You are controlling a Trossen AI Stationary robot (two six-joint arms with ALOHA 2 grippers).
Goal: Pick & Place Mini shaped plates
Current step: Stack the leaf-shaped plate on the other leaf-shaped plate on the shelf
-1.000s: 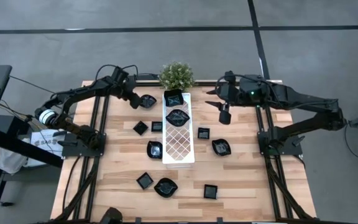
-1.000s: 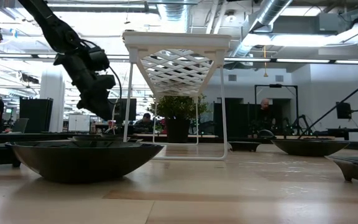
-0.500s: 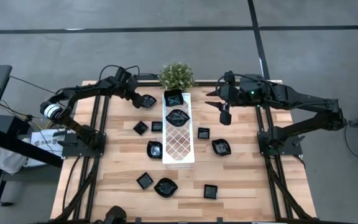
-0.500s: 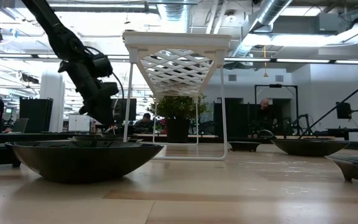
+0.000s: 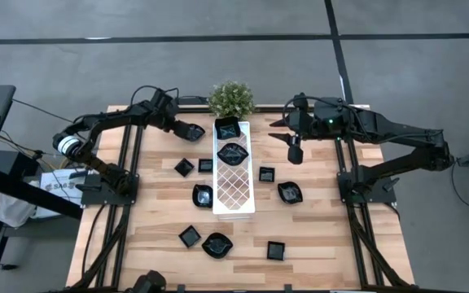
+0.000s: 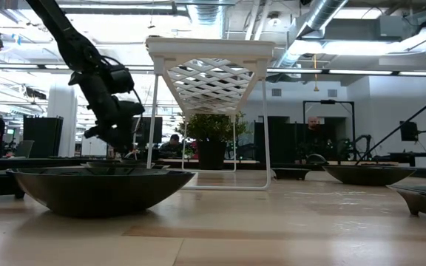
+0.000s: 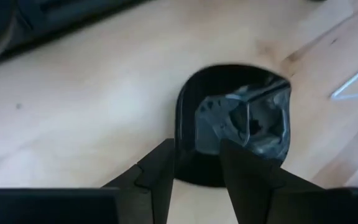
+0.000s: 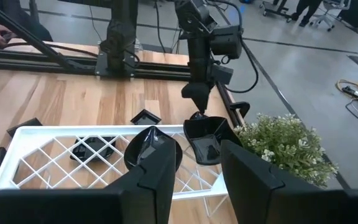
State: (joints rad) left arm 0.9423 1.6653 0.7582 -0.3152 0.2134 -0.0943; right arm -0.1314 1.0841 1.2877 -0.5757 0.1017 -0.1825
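Several mini shaped plates, small glossy black dishes, lie scattered on the wooden table. One plate [image 5: 195, 132] [image 7: 253, 118] sits at the far left of the white lattice tray [image 5: 234, 191]. My left gripper [image 5: 183, 129] [image 7: 197, 149] points down at it, open, one finger over the plate's hollow and one outside its rim. Two more plates [image 5: 227, 128] [image 5: 232, 152] rest on the tray's far end. My right gripper [image 5: 294, 153] [image 8: 194, 155] hangs high to the right of the tray's far end, open and holding nothing. My left gripper comes from above, slanting, with the plate's near rim [image 7: 194, 171] between its two fingers. I cannot tell whether either finger touches the rim. The plate lies flat on the table.
A potted plant [image 5: 231, 98] stands at the far edge behind the tray. More plates lie left of the tray [image 5: 184, 167] [image 5: 203, 195], right of it [image 5: 266, 173] [image 5: 290, 192] and near the front [image 5: 216, 244] [image 5: 276, 250]. In the low view one dish [image 6: 98, 188] fills the foreground.
My left gripper has sunk a little toward the plate left of the tray's far end and has rolled about its own axis. The plate has stayed where it was.
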